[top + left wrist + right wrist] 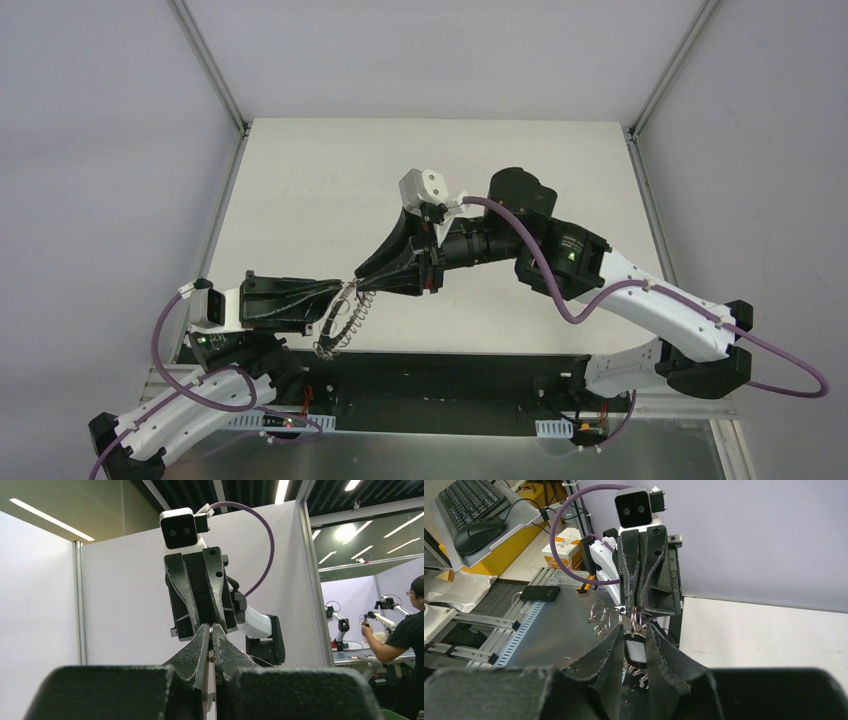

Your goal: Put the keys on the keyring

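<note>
Above the desk's [300, 180] near edge the left tool [340, 296] pinches the keyring [338, 328], which dangles below; the right tool [633, 630], tip to tip with it, is slightly open and closing.

Grey partition walls [125, 595], ceiling strip lights [50, 519]

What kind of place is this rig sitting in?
Looks like a robotics lab, probably a data-collection floor: white partition panels box the cell, a person stands at other small arms on a table beyond, and a keyboard and mouse sit beside the rig.
</note>
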Controlling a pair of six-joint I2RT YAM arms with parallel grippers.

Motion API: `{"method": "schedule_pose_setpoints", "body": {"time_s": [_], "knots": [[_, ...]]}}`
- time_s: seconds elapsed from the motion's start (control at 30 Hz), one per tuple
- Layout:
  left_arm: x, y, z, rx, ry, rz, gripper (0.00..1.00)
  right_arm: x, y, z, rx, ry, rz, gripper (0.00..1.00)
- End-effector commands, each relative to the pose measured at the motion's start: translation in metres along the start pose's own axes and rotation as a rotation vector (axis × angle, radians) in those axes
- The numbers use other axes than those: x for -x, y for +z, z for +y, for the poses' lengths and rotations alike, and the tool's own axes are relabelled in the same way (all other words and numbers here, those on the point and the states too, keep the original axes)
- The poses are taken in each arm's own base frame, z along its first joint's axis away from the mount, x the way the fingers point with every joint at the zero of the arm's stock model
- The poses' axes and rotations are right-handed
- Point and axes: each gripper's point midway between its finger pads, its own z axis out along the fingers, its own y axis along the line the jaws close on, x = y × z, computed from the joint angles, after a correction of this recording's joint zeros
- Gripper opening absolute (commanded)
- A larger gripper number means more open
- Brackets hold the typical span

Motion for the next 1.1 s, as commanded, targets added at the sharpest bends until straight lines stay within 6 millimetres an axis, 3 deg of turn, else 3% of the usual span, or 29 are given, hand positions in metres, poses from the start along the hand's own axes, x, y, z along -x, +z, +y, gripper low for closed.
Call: {"method": "schedule_pose_setpoints", "body": {"time_s": [0.0,0.3,0.8,1.07], "knots": [[0.024,0.003,-0.007,-0.024,0.039,-0.092,0.0,0.027,-0.002,0.008,0.014,-0.053,-0.067,0.23],[0.026,0.004,-0.008,-0.028,0.037,-0.097,0.0,0.019,-0.001,0.004,-0.006,-0.063,-0.043,0.0],[0.026,0.004,-0.01,-0.032,0.032,-0.096,0.0,-0.005,-0.004,-0.003,-0.05,-0.02,-0.031,0.0],[0.026,0.004,-0.009,-0.032,0.031,-0.094,0.0,-0.005,0.0,-0.003,-0.04,-0.009,-0.035,0.0]]}}
